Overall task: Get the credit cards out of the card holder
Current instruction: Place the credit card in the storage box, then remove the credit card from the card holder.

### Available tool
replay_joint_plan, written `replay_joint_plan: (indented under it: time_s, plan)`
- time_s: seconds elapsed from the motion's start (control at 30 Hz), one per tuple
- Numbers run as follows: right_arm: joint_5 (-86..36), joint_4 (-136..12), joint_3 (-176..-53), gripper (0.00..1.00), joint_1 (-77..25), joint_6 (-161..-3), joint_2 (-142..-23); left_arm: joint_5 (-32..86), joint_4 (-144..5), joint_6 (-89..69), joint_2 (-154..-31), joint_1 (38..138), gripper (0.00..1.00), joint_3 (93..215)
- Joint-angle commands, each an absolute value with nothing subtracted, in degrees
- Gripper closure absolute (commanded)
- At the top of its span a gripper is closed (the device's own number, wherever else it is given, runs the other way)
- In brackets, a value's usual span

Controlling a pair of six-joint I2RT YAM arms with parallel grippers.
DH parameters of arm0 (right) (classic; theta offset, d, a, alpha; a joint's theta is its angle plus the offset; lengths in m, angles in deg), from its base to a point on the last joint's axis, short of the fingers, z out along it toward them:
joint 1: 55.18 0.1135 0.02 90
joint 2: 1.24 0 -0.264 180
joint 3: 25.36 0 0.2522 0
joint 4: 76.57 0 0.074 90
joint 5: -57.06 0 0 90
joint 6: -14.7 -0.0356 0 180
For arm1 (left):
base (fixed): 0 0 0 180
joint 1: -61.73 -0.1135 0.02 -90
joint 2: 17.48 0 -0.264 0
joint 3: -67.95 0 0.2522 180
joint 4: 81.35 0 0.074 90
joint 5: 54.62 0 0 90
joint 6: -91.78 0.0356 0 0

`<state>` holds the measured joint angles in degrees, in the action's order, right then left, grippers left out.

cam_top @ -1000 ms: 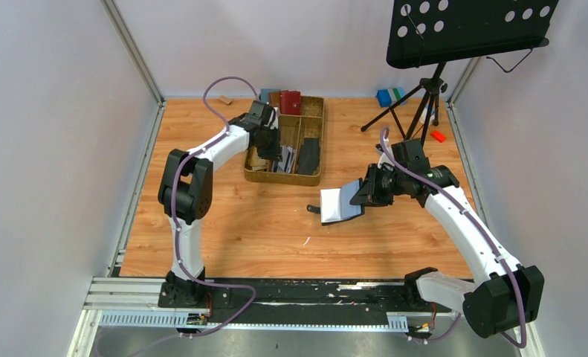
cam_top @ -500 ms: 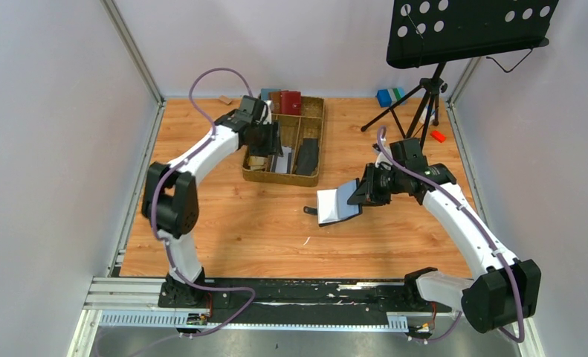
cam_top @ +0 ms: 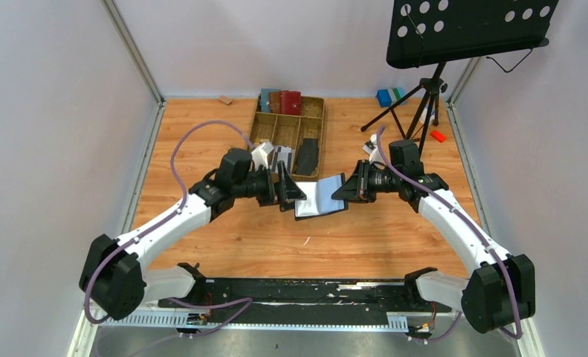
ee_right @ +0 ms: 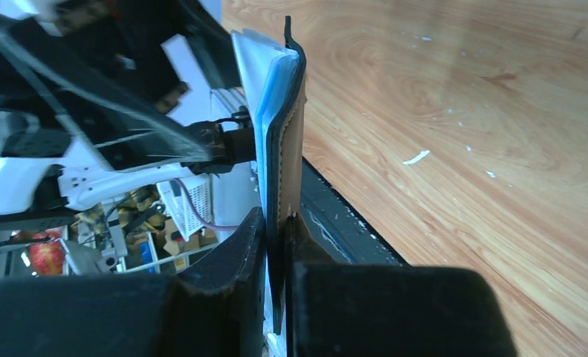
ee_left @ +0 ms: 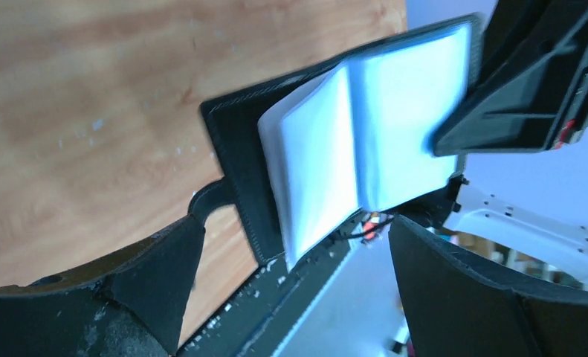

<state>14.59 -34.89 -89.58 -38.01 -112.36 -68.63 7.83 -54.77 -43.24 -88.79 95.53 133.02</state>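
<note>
The card holder (cam_top: 319, 198) hangs open above the table's middle, a black case with pale whitish-blue sleeve pages (ee_left: 365, 149). My right gripper (cam_top: 348, 190) is shut on its right cover, and the right wrist view shows the holder (ee_right: 285, 141) edge-on, clamped between the fingers of the right gripper (ee_right: 279, 227). My left gripper (cam_top: 288, 189) stands open at the holder's left edge. In the left wrist view the open left gripper (ee_left: 296, 227) has the pages just beyond its fingertips, apart from them. I cannot make out single credit cards in the sleeves.
A brown tray (cam_top: 322, 134) behind the holder has red, brown and blue wallets (cam_top: 282, 101) at its far end, a long black piece (cam_top: 308, 155) and small whitish pieces (cam_top: 264, 155). A music stand tripod (cam_top: 424, 104), a blue box (cam_top: 386, 97) and a red bit (cam_top: 438, 136) sit at the back right.
My left arm rose from the tray and came forward to the holder's left side and its gripper opened. My right arm carried the open holder up and left toward the tray.
</note>
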Motion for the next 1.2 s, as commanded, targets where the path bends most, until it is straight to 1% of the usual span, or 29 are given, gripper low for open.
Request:
replay_joint_plan:
  time_s: [0.0, 0.17, 0.23, 0.33, 0.53, 0.57, 0.6, 0.63, 0.67, 0.7, 0.73, 0.77, 0.8, 0.87, 0.9, 0.93, 1.03, 1.1, 1.17]
  plan:
    - [22.0, -45.3, -88.9, 1.00, -37.4, -116.8, -66.0, 4.5, -72.0, -58.5, -82.5, 95.5, 0.00, 123.3]
    - [23.0, -46.2, -89.4, 1.00, -35.6, -117.5, -66.0, 7.5, -65.5, -57.3, -78.8, 96.4, 0.00, 122.3]
    - [22.9, -46.6, -89.1, 1.00, -35.3, -118.0, -65.7, 7.0, -68.9, -59.9, -77.9, 96.6, 0.00, 119.8]
    - [22.9, -47.2, -88.8, 1.00, -35.1, -118.7, -65.3, 5.3, -81.9, -68.0, -77.5, 97.2, 0.00, 114.6]
    - [22.5, -45.6, -89.7, 1.00, -35.1, -118.7, -65.1, 8.3, -80.8, -67.4, -76.3, 98.9, 0.01, 113.5]
    - [22.8, -45.8, -89.7, 1.00, -35.1, -118.9, -65.2, 8.3, -82.6, -68.2, -76.6, 99.1, 0.04, 113.1]
    - [23.1, -46.1, -89.7, 1.00, -35.0, -119.3, -65.2, 8.1, -85.1, -69.6, -77.3, 99.3, 0.11, 112.4]
    - [23.3, -46.6, -89.4, 1.00, -34.9, -120.2, -65.3, 7.8, -88.4, -71.3, -78.2, 99.8, 0.21, 111.6]
    - [23.6, -47.4, -88.9, 1.00, -34.9, -121.2, -65.3, 7.4, -91.6, -73.2, -79.3, 100.2, 0.27, 110.9]
    - [23.9, -48.2, -88.4, 1.00, -34.9, -122.2, -65.3, 7.3, -94.8, -75.0, -80.0, 100.5, 0.32, 110.0]
    - [23.6, -48.2, -88.1, 1.00, -34.9, -122.6, -65.1, 7.6, -97.5, -76.5, -80.5, 101.0, 0.33, 108.9]
    - [22.9, -47.3, -88.0, 1.00, -34.9, -122.4, -65.0, 8.2, -99.4, -77.6, -80.4, 101.4, 0.32, 107.9]
    - [22.0, -45.9, -88.1, 1.00, -34.9, -121.8, -65.0, 9.1, -100.0, -78.1, -79.9, 101.8, 0.28, 107.2]
    - [19.9, -43.3, -88.5, 1.00, -34.9, -120.7, -65.3, 10.7, -97.9, -77.6, -77.7, 102.2, 0.10, 106.5]
    - [19.6, -43.3, -88.4, 1.00, -34.9, -120.9, -65.5, 11.4, -95.2, -76.9, -76.4, 102.2, 0.05, 106.5]
    - [19.5, -44.0, -88.2, 1.00, -34.9, -121.5, -65.7, 11.8, -92.5, -76.1, -75.0, 102.2, 0.02, 106.7]
    - [18.4, -45.7, -88.5, 1.00, -35.2, -123.6, -66.5, 12.8, -81.9, -72.9, -71.3, 102.2, 0.00, 107.6]
    - [18.0, -46.7, -89.2, 1.00, -35.6, -124.9, -67.6, 12.8, -79.2, -72.5, -69.0, 102.2, 0.00, 107.5]
    - [18.6, -48.7, -89.6, 1.00, -35.6, -126.4, -68.8, 13.1, -79.5, -73.4, -67.2, 102.4, 0.00, 106.0]
